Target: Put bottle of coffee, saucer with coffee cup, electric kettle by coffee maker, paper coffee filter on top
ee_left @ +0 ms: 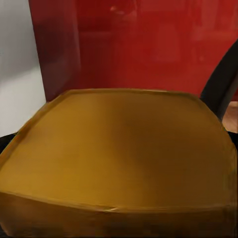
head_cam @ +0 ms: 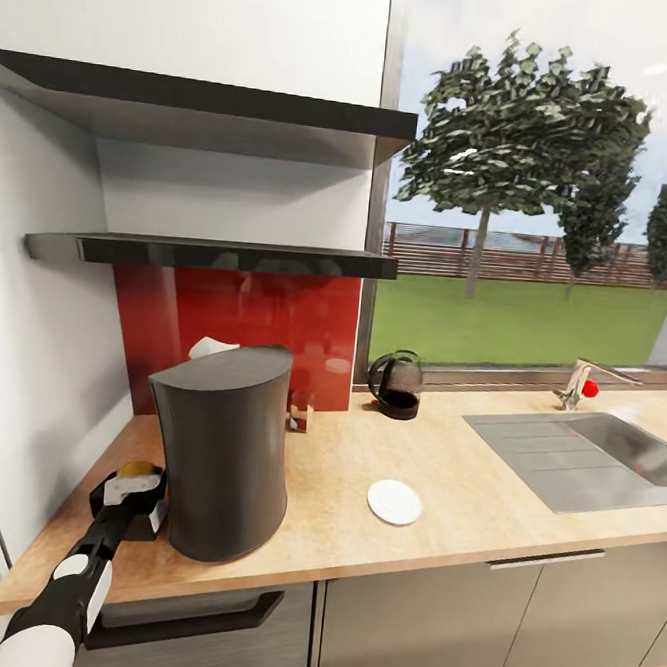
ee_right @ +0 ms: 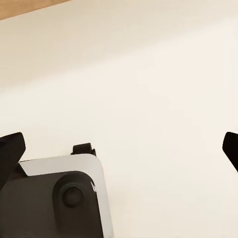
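Observation:
The tall dark grey coffee maker (head_cam: 226, 455) stands on the wooden countertop (head_cam: 480, 506) near its left end. Just left of it, my left gripper (head_cam: 132, 493) is shut on the bottle of coffee (head_cam: 140, 472), whose golden-brown lid (ee_left: 119, 158) looms large in the left wrist view. A white paper filter (head_cam: 212, 347) peeks out behind the coffee maker. A small cup (head_cam: 300, 411) stands by the red backsplash. The white saucer (head_cam: 394, 502) lies to the coffee maker's right, and the black kettle (head_cam: 398, 384) sits by the window. My right gripper (ee_right: 119, 148) is open over a pale surface.
A steel sink (head_cam: 585, 454) with a faucet (head_cam: 580, 383) takes up the right of the counter. Two dark shelves (head_cam: 209, 255) hang above the coffee maker. A white wall (head_cam: 41, 351) closes the left side. Bare counter lies between the saucer and the sink.

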{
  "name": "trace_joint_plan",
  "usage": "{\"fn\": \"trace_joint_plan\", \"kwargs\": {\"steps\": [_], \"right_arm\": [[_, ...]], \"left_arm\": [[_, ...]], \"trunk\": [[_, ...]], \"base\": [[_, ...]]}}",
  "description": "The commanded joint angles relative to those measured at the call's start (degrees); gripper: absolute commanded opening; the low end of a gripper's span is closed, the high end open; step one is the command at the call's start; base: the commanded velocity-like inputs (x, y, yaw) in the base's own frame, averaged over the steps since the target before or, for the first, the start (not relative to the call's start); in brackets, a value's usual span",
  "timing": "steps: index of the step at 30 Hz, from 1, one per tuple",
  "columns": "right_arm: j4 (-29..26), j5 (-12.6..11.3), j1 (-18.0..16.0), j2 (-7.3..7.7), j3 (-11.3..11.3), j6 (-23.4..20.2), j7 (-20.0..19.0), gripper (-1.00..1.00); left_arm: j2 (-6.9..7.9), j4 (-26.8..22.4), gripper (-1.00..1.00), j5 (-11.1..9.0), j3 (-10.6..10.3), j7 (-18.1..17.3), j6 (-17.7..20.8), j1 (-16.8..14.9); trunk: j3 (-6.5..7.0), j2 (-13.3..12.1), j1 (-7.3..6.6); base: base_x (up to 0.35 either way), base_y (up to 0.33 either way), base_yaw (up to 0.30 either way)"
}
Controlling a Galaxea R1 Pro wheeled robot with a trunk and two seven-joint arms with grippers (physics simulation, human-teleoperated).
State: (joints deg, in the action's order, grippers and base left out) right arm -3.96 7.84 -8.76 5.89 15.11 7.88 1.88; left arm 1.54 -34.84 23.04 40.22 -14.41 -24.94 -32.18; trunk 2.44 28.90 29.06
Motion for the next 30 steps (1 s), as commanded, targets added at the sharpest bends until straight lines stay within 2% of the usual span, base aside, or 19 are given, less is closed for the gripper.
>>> {"fn": "trace_joint_plan", "kwargs": {"steps": [1,9,16,30], "right_arm": [[0.09,0.6,-0.03,-0.01,0.45,0.21,0.14,1.0],[0.09,0.59,-0.03,-0.01,0.45,0.21,0.14,1.0],[0.09,0.6,-0.03,-0.01,0.45,0.21,0.14,1.0],[0.09,0.6,-0.03,-0.01,0.45,0.21,0.14,1.0]], "left_arm": [[-0.05,0.03,1.0,0.47,0.48,-0.44,-0.29,-0.07],[-0.13,0.01,1.0,0.43,0.48,-0.44,-0.33,-0.07],[-0.14,-0.02,1.0,0.43,0.46,-0.44,-0.37,-0.07],[-0.14,-0.05,1.0,0.43,0.45,-0.44,-0.37,-0.07]], "trunk": [[-0.02,0.04,0.02],[-0.02,0.04,0.02],[-0.02,0.04,0.02],[-0.02,0.04,0.02]], "base": [[0.0,0.0,0.0],[-0.003,0.0,0.0],[-0.217,0.0,0.0],[-0.057,-0.009,0.0]]}}
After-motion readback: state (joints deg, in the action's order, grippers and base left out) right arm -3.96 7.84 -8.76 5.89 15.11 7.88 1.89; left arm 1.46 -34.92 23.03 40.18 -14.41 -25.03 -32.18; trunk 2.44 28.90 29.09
